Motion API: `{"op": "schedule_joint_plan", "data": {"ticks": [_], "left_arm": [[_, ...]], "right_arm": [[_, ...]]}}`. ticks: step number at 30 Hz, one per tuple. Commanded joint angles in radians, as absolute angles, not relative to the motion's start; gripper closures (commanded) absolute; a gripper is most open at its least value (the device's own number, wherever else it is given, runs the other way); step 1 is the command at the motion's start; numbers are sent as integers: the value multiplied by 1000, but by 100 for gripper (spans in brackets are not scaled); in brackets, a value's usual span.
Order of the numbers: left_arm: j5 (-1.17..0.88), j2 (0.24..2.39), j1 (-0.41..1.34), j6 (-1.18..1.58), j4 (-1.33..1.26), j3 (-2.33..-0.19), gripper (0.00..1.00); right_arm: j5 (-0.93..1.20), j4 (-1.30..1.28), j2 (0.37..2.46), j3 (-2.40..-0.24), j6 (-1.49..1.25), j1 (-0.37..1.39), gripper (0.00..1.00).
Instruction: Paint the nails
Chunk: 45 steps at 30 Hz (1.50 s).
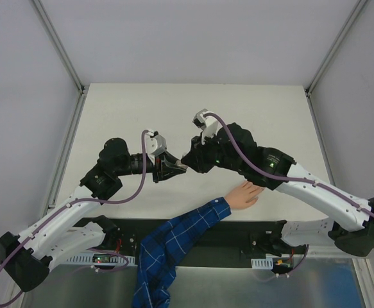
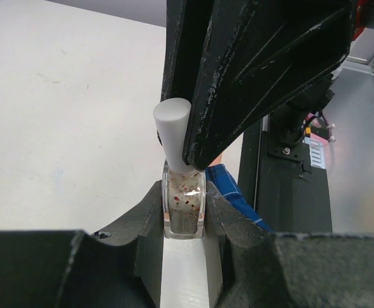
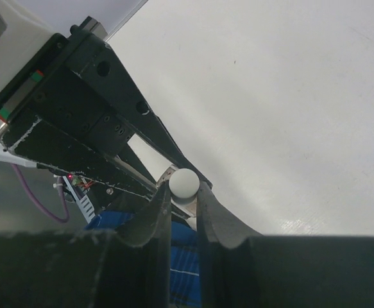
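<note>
A pale hand (image 1: 246,194) with a blue plaid sleeve (image 1: 174,240) lies at the table's near edge; its nails are too small to make out. My left gripper (image 2: 184,224) is shut on a clear glass nail polish bottle (image 2: 184,205) with red glitter, held above the table left of centre. My right gripper (image 3: 183,192) is shut on the bottle's white cap (image 3: 185,182), which also shows in the left wrist view (image 2: 172,131). The two grippers meet nose to nose (image 1: 179,165) in the top view, above and left of the hand.
The white table (image 1: 129,109) has grey walls at left, right and back. A black strip (image 1: 238,234) with the arm bases runs along the near edge. The right arm (image 1: 302,186) passes just behind the hand.
</note>
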<state>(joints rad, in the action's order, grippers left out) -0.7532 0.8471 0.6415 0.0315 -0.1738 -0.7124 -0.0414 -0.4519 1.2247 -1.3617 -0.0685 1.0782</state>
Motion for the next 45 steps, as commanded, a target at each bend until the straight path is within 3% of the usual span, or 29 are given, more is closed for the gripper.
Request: {"op": "schedule_joint_plan", "data": {"ticks": [1,11,45], "left_arm": [[-857,842,647,12,-193,-759,100],[-953,861,647,20,-193,-772,100],[-931,891,647,37,-193,-772,100]], "right_arm": [[-11,-368,1143,-1313,-21,1031,100],[143,-284,1115,-1244,44,1014,100],[135,-247,1060,-1229,5,1011,100]]}}
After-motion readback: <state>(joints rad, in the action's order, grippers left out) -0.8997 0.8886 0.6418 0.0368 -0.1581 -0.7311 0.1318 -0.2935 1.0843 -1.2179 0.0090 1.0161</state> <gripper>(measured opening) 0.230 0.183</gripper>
